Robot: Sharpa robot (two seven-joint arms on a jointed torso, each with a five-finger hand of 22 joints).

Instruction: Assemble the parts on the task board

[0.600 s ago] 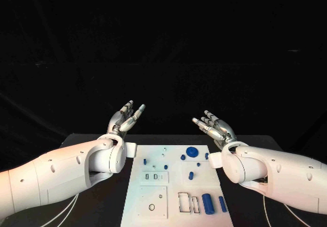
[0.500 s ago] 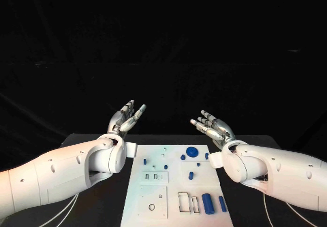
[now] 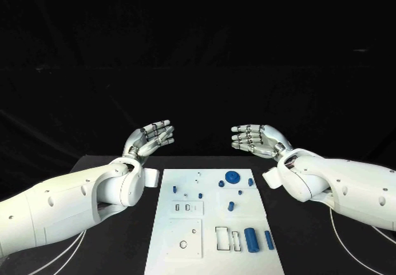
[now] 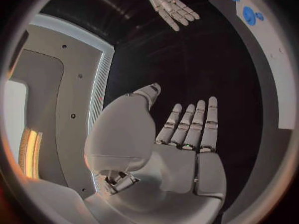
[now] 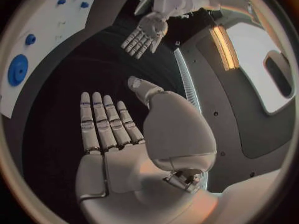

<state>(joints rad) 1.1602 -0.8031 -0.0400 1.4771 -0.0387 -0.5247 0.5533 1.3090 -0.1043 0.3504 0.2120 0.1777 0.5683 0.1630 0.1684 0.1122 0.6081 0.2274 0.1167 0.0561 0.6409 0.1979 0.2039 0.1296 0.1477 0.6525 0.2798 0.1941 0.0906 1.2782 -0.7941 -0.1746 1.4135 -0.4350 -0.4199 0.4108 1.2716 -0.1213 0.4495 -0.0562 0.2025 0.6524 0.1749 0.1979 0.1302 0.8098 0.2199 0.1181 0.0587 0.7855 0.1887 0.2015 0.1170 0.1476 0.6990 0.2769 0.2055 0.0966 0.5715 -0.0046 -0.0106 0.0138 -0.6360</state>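
A: Since the earlier frame both hands have swung inward, fingers pointing towards each other; the left hand (image 3: 149,139) and right hand (image 3: 257,140) hover beyond the far end of the task board (image 3: 214,229), fingers apart, holding nothing.

B: And the parts?

A: On the board: blue disc (image 3: 233,177), blue cylinder (image 3: 252,240). Coming down from that height, a hand could likely knock the small pegs (image 3: 231,205) loose.

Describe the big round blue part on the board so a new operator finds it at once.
Start at the white task board in the middle of the black table and go to its far end, between the two raised hands. The round blue disc lies there towards the right arm's side, much wider than the small blue pegs around it.
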